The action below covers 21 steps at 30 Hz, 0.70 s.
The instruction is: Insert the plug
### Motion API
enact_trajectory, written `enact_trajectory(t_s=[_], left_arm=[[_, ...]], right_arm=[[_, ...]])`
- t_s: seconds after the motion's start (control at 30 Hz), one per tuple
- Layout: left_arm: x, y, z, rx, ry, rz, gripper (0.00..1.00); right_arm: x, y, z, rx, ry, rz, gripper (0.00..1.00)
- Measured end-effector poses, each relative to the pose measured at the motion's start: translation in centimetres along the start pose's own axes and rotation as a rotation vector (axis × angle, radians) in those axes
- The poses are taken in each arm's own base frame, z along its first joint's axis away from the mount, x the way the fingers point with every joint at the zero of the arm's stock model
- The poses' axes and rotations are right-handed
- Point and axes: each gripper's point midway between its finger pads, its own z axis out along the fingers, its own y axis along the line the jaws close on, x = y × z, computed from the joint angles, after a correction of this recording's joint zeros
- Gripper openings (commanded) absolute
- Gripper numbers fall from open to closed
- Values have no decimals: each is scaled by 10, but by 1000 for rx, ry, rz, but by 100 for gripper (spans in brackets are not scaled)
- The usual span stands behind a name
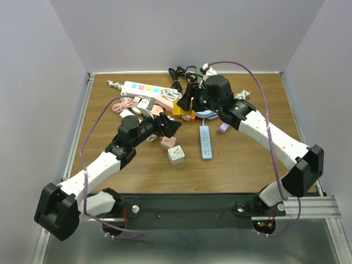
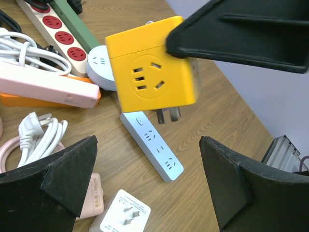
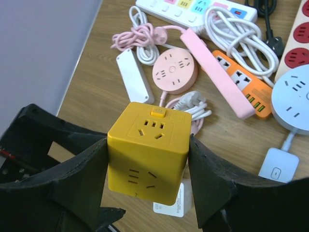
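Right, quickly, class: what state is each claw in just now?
Left claw: open, holding nothing.
Right claw: closed on the yellow cube adapter.

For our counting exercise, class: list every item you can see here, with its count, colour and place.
yellow cube socket: one, yellow, held aloft
slim strip: one, pale blue, centre
square adapter: one, white, beside slim strip
round socket: one, pink, far left
orange strip: one, orange, far middle
long strip: one, pink, atop orange strip
red-socket strip: one, cream, far side
multicolour-socket strip: one, white, far edge
left gripper: one, black, open
right gripper: one, black, shut on yellow cube socket
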Motion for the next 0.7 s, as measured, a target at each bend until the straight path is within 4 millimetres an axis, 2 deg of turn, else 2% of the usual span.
enact_trajectory(t_s=[0.13,0.4,0.7], left_arm=[[-4,-2,1,9,-16,-7,99],[-16,-19,4,85,-58,-48,99],[-8,-15,13,88,-45,-99,99]], right_arm=[[3,10,-9,-63,4,14,0],[29,3,-5,-72,71,28,0],[24,12,-15,-122,46,36,0]])
